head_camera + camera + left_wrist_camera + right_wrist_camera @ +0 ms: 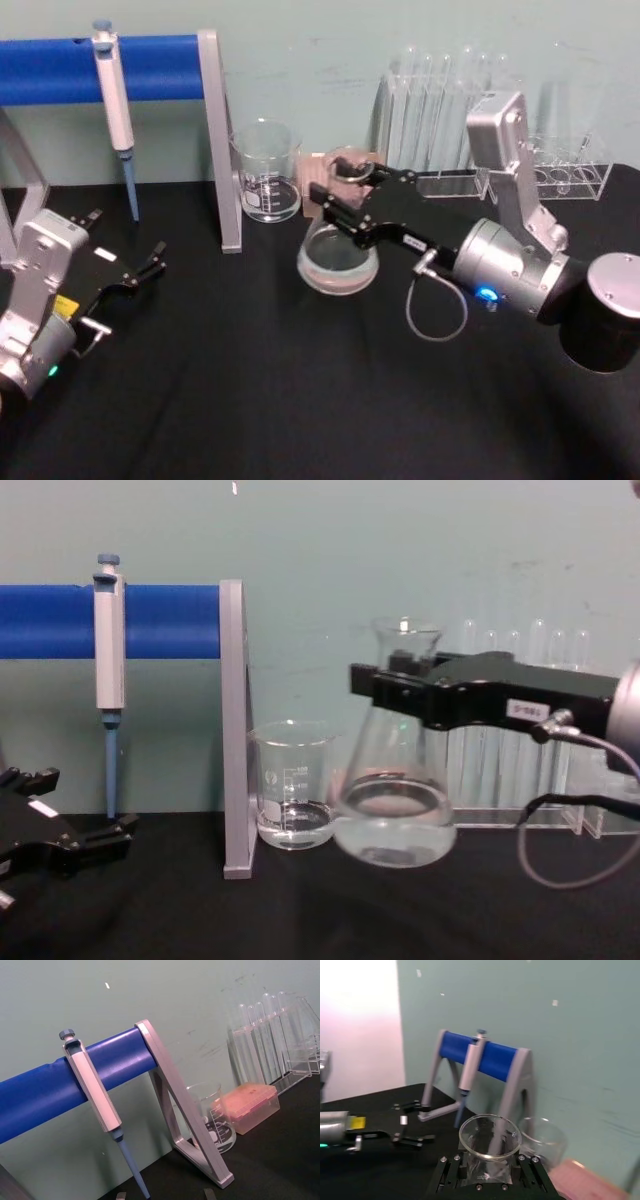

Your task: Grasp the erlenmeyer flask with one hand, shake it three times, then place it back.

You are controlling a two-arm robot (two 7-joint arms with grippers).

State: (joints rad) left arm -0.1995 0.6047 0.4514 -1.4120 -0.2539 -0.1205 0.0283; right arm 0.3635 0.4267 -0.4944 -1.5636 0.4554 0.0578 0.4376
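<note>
One flask (392,810) pinched by right end effector (385,692), beaker (291,790) beside, left end effector (426,1121) spread

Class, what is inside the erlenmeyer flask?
The erlenmeyer flask holds a shallow layer of clear liquid in its wide base, nothing else visible. The right claw clamps the neck, hiding that part.

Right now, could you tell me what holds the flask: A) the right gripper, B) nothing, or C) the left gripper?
A: the right gripper is shut on the neck of the flask, while the left gripper sits open, apart at the left.
</note>
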